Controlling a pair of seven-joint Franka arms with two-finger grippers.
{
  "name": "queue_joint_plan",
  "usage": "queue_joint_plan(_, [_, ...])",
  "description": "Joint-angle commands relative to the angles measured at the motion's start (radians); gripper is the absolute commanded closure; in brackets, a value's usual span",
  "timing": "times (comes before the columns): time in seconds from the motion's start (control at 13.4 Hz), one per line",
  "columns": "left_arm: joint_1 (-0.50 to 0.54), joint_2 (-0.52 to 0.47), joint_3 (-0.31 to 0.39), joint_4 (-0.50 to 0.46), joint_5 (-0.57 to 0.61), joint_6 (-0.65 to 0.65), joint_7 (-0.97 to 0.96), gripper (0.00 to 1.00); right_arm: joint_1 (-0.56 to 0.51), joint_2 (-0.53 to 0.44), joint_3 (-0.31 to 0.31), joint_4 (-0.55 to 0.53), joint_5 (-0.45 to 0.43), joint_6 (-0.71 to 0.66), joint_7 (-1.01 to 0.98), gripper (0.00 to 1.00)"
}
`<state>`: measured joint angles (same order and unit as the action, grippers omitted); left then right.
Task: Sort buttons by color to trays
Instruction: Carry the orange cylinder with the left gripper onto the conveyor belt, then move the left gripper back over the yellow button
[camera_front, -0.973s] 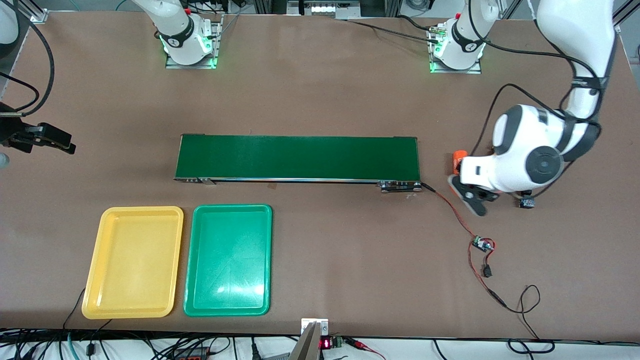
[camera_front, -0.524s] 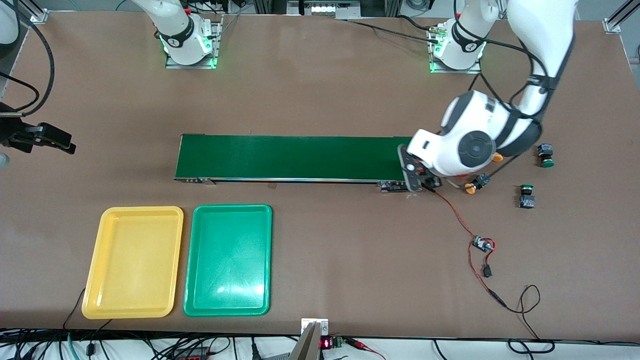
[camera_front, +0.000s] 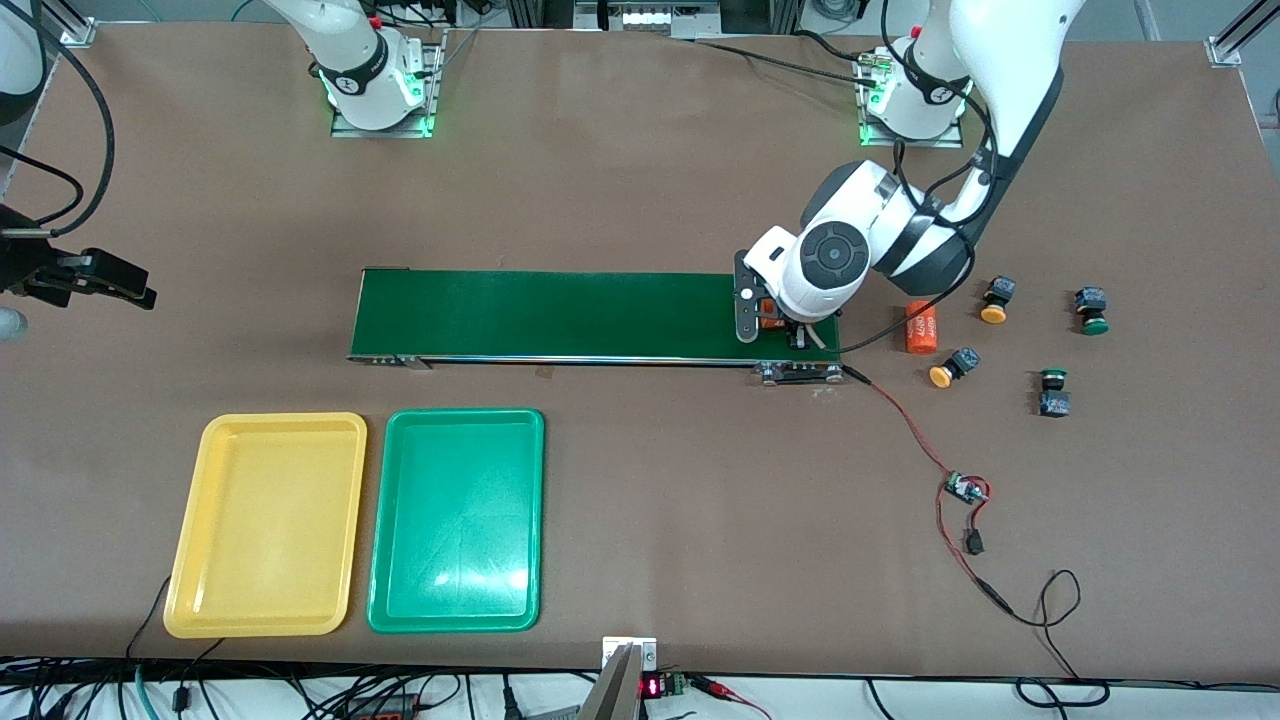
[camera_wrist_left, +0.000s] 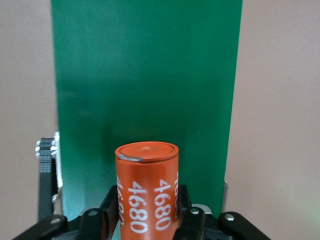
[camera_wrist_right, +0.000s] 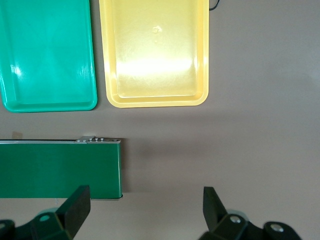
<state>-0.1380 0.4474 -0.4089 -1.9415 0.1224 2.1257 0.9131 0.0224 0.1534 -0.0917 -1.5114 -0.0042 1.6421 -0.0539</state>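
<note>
Currently an orange cylinder printed "4680" (camera_wrist_left: 147, 192) is clamped in the left end effector (camera_front: 775, 322), which is held over the conveyor belt (camera_front: 560, 315) at the belt's end toward the left arm. The step in hand is judged to be setting this cylinder down on the belt, although the task names buttons. For a clean release, the cylinder is best lowered until it rests on the belt's surface, kept within the belt's width and clear of the roller bracket (camera_front: 798, 373) at that end; only then should the fingers be parted, so the round body is not left to roll off an edge.

All four buttons lie on the worktop off that same end of the belt: two yellow-capped buttons (camera_front: 995, 300) and (camera_front: 953, 367), and two green-capped ones (camera_front: 1091, 311) and (camera_front: 1052, 392). A second orange cylinder (camera_front: 921, 327) lies just beside the belt's end. The yellow tray (camera_front: 200, 520) and green tray (camera_front: 390, 520) sit side by side, nearer to the front camera than the belt, with nothing seen in them.

The right end effector (camera_wrist_right: 145, 210) waits with fingers spread wide, off the belt's end toward the right arm.
</note>
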Motion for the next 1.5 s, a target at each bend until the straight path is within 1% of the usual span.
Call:
queue_joint_plan(0.0, [0.003,0.008,0.001,-0.011,0.029,0.02,0.029,0.0,0.001,-0.003,0.001,-0.003,-0.002,-0.005,-0.003,0.0])
queue_joint_plan(0.15, [0.011,-0.002,0.001,-0.007,0.034,0.01,0.021,0.0,0.001,-0.002,0.001,-0.003,-0.002,-0.005,-0.003,0.0])
queue_joint_plan(0.22, [0.021,-0.021,0.002,0.004,0.034,-0.016,0.018,0.0,-0.001,-0.002,0.001,-0.003,0.0,-0.005,-0.003,0.0])
queue_joint_plan(0.37, [0.049,-0.05,0.002,0.062,0.033,-0.134,-0.003,0.0,-0.001,-0.002,0.001,-0.012,0.0,-0.007,-0.003,0.0])
queue_joint_plan(0.52, [0.07,-0.056,0.004,0.169,0.031,-0.307,-0.057,0.0,-0.001,-0.005,0.001,-0.015,0.0,-0.013,-0.003,0.0])
queue_joint_plan(0.6, [0.084,-0.055,0.008,0.22,0.031,-0.376,-0.106,0.0,-0.002,-0.003,0.001,-0.015,0.004,-0.004,-0.003,0.0])
queue_joint_plan(0.75, [0.138,-0.056,0.009,0.251,0.031,-0.438,-0.272,0.0,0.004,-0.005,0.001,-0.015,0.006,-0.011,-0.003,0.0])
queue_joint_plan(0.82, [0.162,-0.052,0.013,0.251,0.037,-0.434,-0.327,0.0,0.014,-0.006,0.001,-0.015,0.006,-0.015,-0.003,0.0])
queue_joint_plan(0.97, [0.239,-0.032,0.024,0.243,0.037,-0.394,-0.355,0.0,0.018,-0.005,0.001,-0.015,0.007,-0.013,-0.003,0.0])
queue_joint_plan(1.05, [0.277,-0.023,0.024,0.236,0.075,-0.356,-0.33,0.0,0.018,-0.005,0.001,-0.015,0.007,-0.015,-0.003,0.0])
queue_joint_plan(1.12, [0.299,0.014,0.018,0.23,0.203,-0.339,-0.295,0.0,0.018,-0.005,0.001,-0.015,0.006,-0.013,-0.003,0.0])
queue_joint_plan(1.2, [0.304,0.014,0.019,0.202,0.245,-0.319,-0.287,0.0,0.018,-0.005,0.001,-0.015,0.006,-0.013,-0.003,0.0])
queue_joint_plan(1.27, [0.355,0.007,0.016,0.166,0.246,-0.273,-0.284,0.0,0.018,-0.005,0.001,-0.015,0.006,-0.013,-0.003,0.0])
queue_joint_plan(1.35, [0.415,0.011,0.009,0.13,0.246,-0.21,-0.281,0.0,0.018,-0.005,0.001,-0.015,0.006,-0.013,-0.003,0.0])
queue_joint_plan(1.42, [0.467,0.011,0.009,0.074,0.246,-0.107,-0.257,0.0,0.018,-0.005,0.001,-0.015,0.006,-0.013,-0.003,0.0])
